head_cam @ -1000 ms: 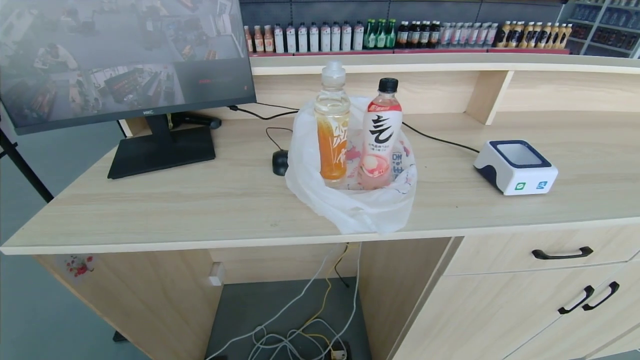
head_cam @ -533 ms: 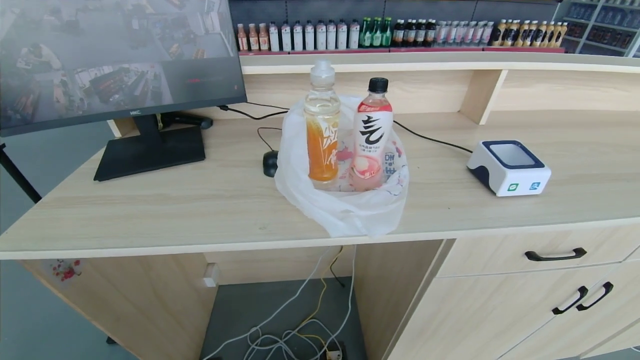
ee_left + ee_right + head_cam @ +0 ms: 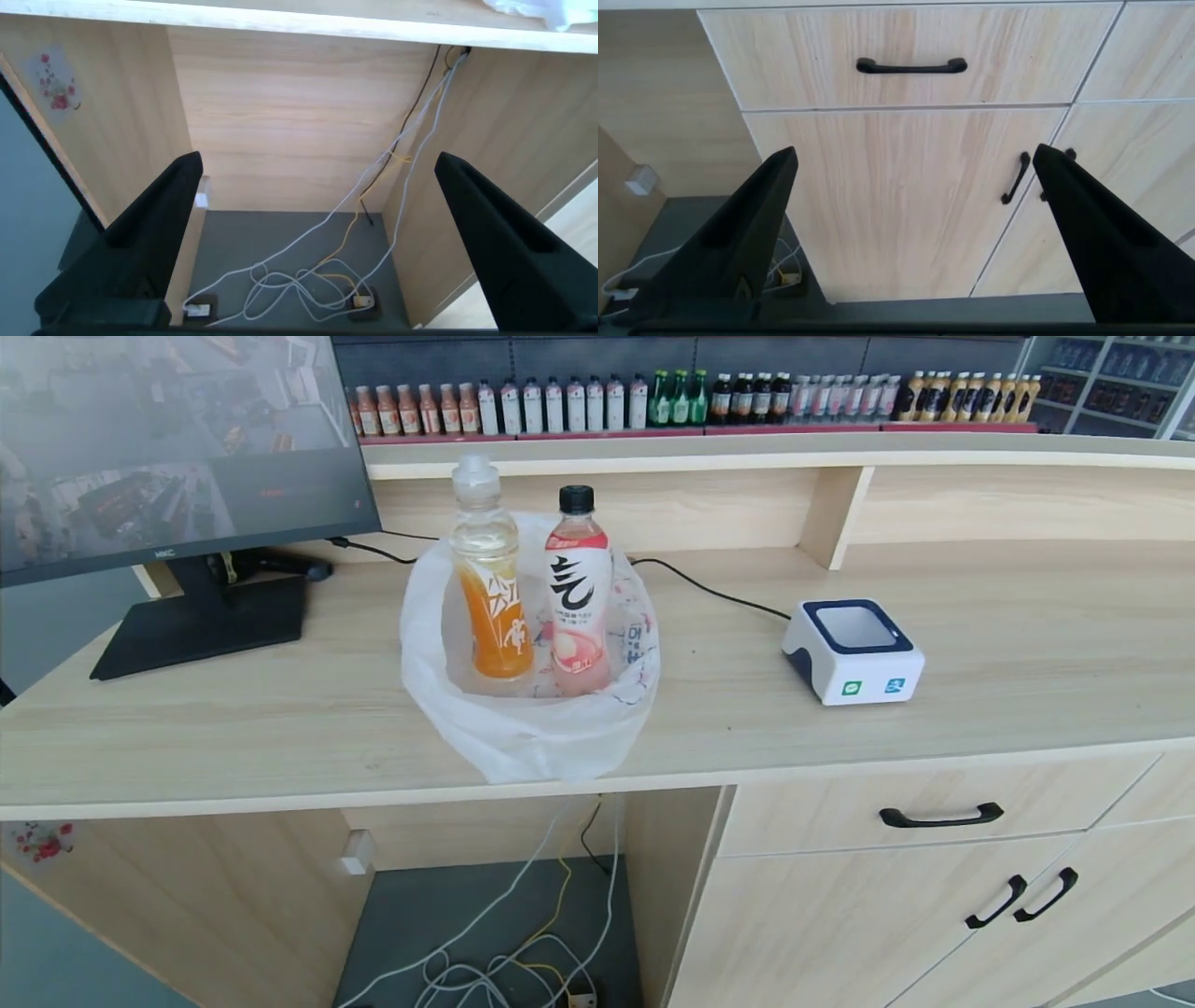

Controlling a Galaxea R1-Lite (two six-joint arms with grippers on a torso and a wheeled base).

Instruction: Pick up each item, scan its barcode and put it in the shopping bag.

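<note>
A white plastic shopping bag (image 3: 523, 733) sits open near the front edge of the wooden counter (image 3: 233, 728) in the head view. Two bottles stand upright inside it: an orange drink bottle (image 3: 490, 607) with a clear cap and a pink drink bottle (image 3: 577, 607) with a black cap. A white and blue barcode scanner (image 3: 851, 651) rests on the counter to the bag's right. My left gripper (image 3: 318, 168) hangs open higher than the countertop, facing the alcove under the bag. My right gripper (image 3: 913, 154) is open too, above counter height in front of the cabinet, with nothing between its fingers.
A monitor (image 3: 159, 439) stands at the counter's back left, with a black cable (image 3: 700, 588) running to the scanner. A raised ledge (image 3: 747, 453) backs the counter. Below are a drawer handle (image 3: 941, 818), cabinet doors (image 3: 906, 205) and loose cables (image 3: 308, 280) on the floor.
The whole head picture has slid to the left, so the camera has turned right. The bag, bottles and scanner keep their places on the counter.
</note>
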